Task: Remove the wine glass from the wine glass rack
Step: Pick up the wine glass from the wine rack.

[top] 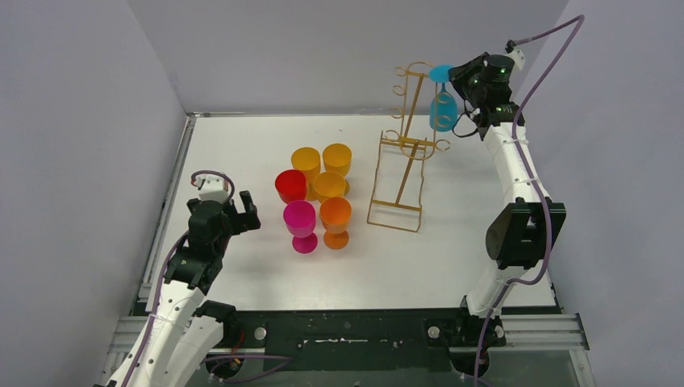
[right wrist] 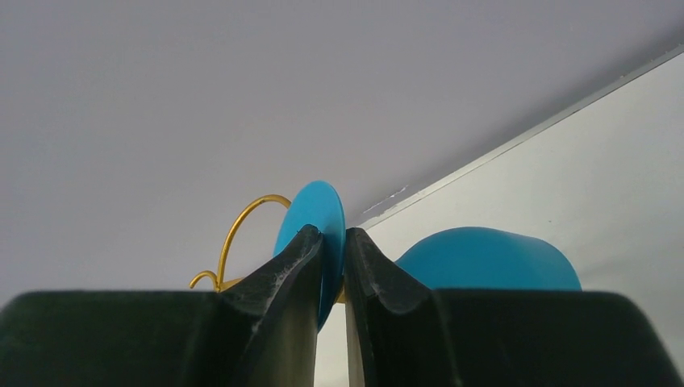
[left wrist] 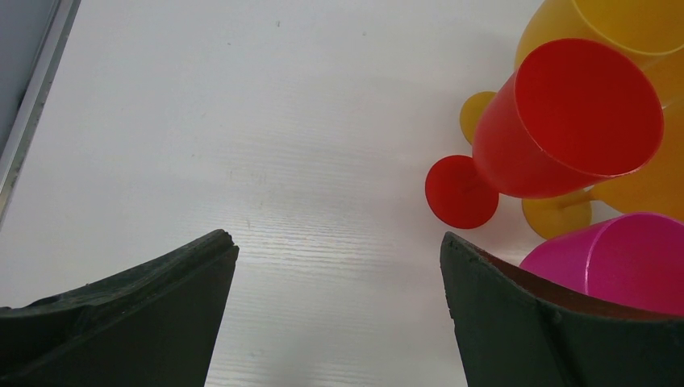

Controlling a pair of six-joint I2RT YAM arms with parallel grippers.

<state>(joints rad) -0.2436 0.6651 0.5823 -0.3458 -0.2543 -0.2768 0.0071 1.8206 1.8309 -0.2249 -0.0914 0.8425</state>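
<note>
Overhead, we see the blue wine glass [top: 442,109] hanging bowl-down from the wine glass rack's [top: 407,177] top hook with the right gripper [top: 461,87] at its foot, then the left wrist view shows the left gripper [left wrist: 339,246] spread wide beside a red goblet [left wrist: 565,121], and the right wrist view shows fingers [right wrist: 294,274] pinched narrow on that foot.

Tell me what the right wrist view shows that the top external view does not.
Only the right wrist view shows how close together the fingers of the right hand stand, one on each side of the foot of the blue wine glass. Only the top external view shows the whole wine glass rack, six coloured glasses on the table, and the open left hand. Both show the blue wine glass on a gold hook.
</note>
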